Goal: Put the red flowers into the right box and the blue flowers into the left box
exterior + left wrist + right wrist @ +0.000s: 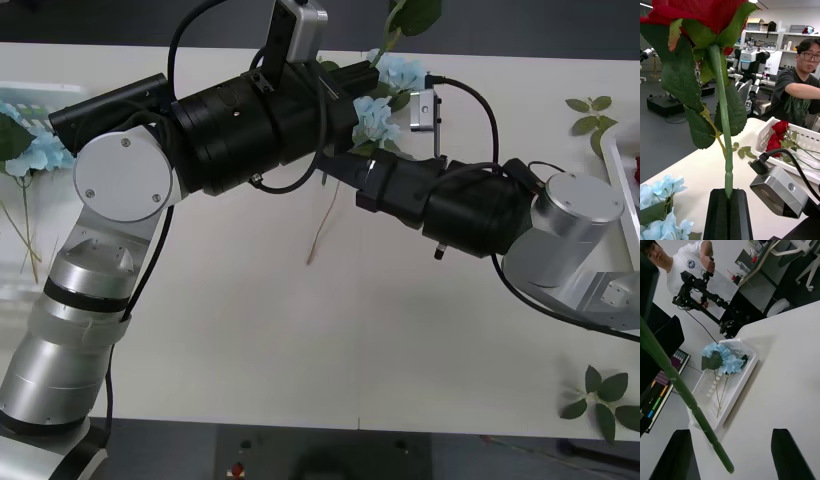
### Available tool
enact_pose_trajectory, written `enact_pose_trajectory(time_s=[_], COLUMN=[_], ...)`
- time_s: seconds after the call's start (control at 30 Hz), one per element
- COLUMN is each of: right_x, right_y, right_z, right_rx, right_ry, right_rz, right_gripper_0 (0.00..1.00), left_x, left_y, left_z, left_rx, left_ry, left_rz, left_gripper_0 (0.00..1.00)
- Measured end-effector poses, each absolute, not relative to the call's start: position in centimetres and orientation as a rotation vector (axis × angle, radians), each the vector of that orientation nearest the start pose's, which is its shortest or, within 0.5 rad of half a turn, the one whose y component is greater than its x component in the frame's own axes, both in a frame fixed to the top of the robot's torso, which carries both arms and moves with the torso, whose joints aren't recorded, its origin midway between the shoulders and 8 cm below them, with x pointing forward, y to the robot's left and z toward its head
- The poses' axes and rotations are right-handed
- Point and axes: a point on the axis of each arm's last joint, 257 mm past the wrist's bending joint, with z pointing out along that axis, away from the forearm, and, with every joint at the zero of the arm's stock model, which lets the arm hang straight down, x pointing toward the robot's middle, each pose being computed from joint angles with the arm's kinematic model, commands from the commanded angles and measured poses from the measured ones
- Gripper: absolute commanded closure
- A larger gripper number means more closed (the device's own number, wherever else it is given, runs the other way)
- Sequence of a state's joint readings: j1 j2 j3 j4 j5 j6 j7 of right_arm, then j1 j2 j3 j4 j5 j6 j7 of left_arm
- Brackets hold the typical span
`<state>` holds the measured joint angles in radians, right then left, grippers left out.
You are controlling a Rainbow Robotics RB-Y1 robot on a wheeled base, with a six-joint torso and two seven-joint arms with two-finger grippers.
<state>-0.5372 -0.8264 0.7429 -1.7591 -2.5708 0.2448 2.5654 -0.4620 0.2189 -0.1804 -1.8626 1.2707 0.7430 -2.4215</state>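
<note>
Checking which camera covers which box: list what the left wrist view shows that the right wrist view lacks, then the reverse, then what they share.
Left wrist view: the left gripper shut on a held red flower, and the right box holding red flowers. Right wrist view: the open right gripper, and the left box holding blue flowers. Shared: the white table, some blue flowers, a green stem.

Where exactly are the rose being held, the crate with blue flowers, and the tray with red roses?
red rose (723, 112), left wrist view, on its stem.
left box (707, 405), right wrist view, on its rim.
right box (765, 135), left wrist view, on its side wall.
</note>
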Motion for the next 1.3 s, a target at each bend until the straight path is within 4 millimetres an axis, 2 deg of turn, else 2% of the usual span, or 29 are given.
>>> enact_pose_trajectory(time_s=[0.23,0.33,0.37,0.4,0.47,0.5,0.57,0.93,1.03,1.13,1.3], right_x=[47.9,48.0,48.1,48.2,48.5,48.6,48.6,49.1,49.7,51.2,52.8], right_y=[0.1,0.1,0.1,0.0,-0.2,-0.2,-0.2,-0.6,-1.4,-4.2,-11.3], right_z=[-7.5,-7.3,-7.3,-7.3,-7.3,-7.3,-7.3,-7.3,-7.1,-6.7,-5.6], right_rx=[-0.370,-0.368,-0.365,-0.358,-0.346,-0.345,-0.345,-0.325,-0.319,-0.304,-0.300], right_ry=[1.651,1.648,1.647,1.647,1.648,1.648,1.648,1.648,1.647,1.652,1.704], right_rz=[1.289,1.285,1.282,1.277,1.267,1.266,1.266,1.249,1.228,1.165,1.084], right_gripper_0=[1.00,1.00,1.00,1.00,1.00,1.00,1.00,1.00,1.00,1.00,1.00], left_x=[48.3,48.3,48.2,48.0,47.8,47.7,47.6,47.6,47.6,47.6,47.4], left_y=[-4.9,-4.9,-5.0,-5.0,-5.2,-5.2,-5.2,-5.2,-5.2,-5.2,-5.3], left_z=[0.9,1.0,1.0,1.2,1.4,1.5,1.5,1.5,1.5,1.5,1.7], left_rx=[0.856,0.855,0.853,0.850,0.844,0.843,0.841,0.840,0.840,0.839,0.829], left_ry=[1.233,1.233,1.231,1.229,1.225,1.224,1.222,1.223,1.223,1.223,1.224], left_rz=[-0.681,-0.685,-0.693,-0.704,-0.726,-0.733,-0.740,-0.741,-0.742,-0.743,-0.768], left_gripper_0=[1.00,0.94,0.87,0.57,0.24,0.12,0.00,0.00,0.00,0.00,0.00])
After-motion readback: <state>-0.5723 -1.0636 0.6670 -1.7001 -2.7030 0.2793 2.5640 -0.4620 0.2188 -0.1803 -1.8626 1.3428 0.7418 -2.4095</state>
